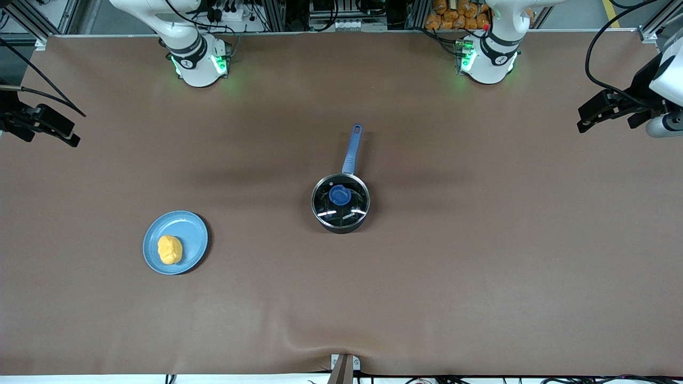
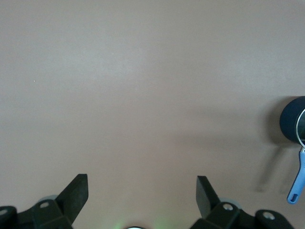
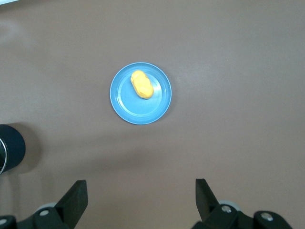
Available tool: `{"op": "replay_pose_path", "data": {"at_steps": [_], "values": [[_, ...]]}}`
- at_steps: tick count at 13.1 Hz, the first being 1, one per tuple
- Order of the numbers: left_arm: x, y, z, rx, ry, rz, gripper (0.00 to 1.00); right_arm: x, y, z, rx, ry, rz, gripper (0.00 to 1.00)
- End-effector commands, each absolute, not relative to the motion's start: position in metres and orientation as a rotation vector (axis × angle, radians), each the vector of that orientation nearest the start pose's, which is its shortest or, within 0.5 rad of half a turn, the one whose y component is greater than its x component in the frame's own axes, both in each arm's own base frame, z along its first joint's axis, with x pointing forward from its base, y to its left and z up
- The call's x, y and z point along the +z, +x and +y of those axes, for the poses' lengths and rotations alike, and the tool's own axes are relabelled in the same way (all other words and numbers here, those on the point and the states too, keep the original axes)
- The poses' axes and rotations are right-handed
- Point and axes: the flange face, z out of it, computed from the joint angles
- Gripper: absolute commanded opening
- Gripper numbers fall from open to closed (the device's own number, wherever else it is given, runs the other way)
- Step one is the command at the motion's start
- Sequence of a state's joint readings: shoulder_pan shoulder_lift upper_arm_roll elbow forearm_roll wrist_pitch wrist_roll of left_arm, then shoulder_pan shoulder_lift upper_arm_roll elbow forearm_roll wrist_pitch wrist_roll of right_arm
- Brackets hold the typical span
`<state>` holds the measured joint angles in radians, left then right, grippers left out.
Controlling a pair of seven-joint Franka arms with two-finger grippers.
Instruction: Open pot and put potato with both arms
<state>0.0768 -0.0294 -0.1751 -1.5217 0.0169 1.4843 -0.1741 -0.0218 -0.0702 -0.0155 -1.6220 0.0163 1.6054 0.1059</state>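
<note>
One lidded pot, white lid lettering perhaps unreadable, both claws open

The black pot stands upright mid-tabletop, its glass lid with a blue knob on, its blue handle pointing toward the arms' bases. The yellow-orange potato lies on a plate toward the right arm's end, well apart.

**Even overhead light, soft shadows**

Bright, diffuse light falls on the brown table — shadows are faint and soft-edged. White glints streak the glass lid toward 6 o'clock. Green glow spills from both arm bases. The wrist views look slightly hazy; the pot casts a dim smudged shadow.
</note>
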Motion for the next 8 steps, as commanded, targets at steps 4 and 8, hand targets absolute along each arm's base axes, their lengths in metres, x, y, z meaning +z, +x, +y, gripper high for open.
{"op": "replay_pose_path", "data": {"at_steps": [4, 8], "values": [[0.6602, 0.5309, -0.0522, 0.027, -3.137, -0.101, 1.00, 0.6444, 0.5352, -0.0181, -0.090, -3.106, 0.217, 1.00], [0.6571, 0.5302, -0.0520, 0.051, -3.135, -0.096, 1.00, 0.6445, 0.5353, -0.0175, -0.092, -3.107, 0.215, 1.00]]}}
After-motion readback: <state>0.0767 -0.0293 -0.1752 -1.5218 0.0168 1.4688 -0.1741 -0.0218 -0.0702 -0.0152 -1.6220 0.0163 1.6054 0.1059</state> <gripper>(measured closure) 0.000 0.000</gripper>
